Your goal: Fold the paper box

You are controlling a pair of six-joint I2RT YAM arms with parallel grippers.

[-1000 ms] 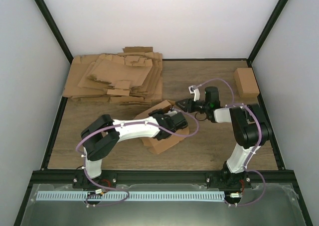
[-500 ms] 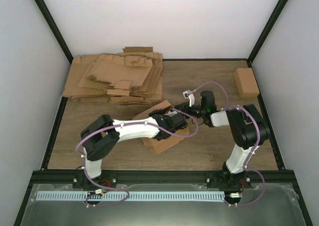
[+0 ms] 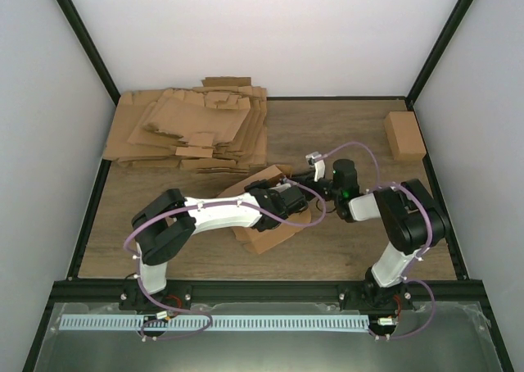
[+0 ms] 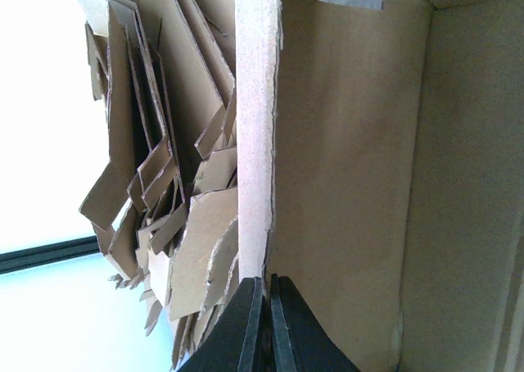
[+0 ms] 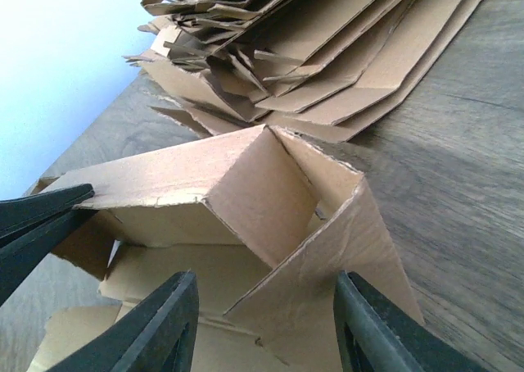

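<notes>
Though half-folded, paper box point(image 5: 164, 183) open-ended

The paper box point(image 5: 246, 175) is plain brown cardboard, matt and faintly fibrous on its faces, rough and fuzzy along the cut edges, and the heap of flat sheets point(image 3: 192, 130) has the same dull, unprinted finish. The table point(image 5: 458, 167) shows a grey-brown wood grain with a soft, low sheen. The fingers point(image 5: 164, 331) of the right gripper point(image 5: 264, 283) look like smooth matt black plastic, while the left arm point(image 3: 217, 212) wears white shells of plastic that are slightly glossy.
</notes>
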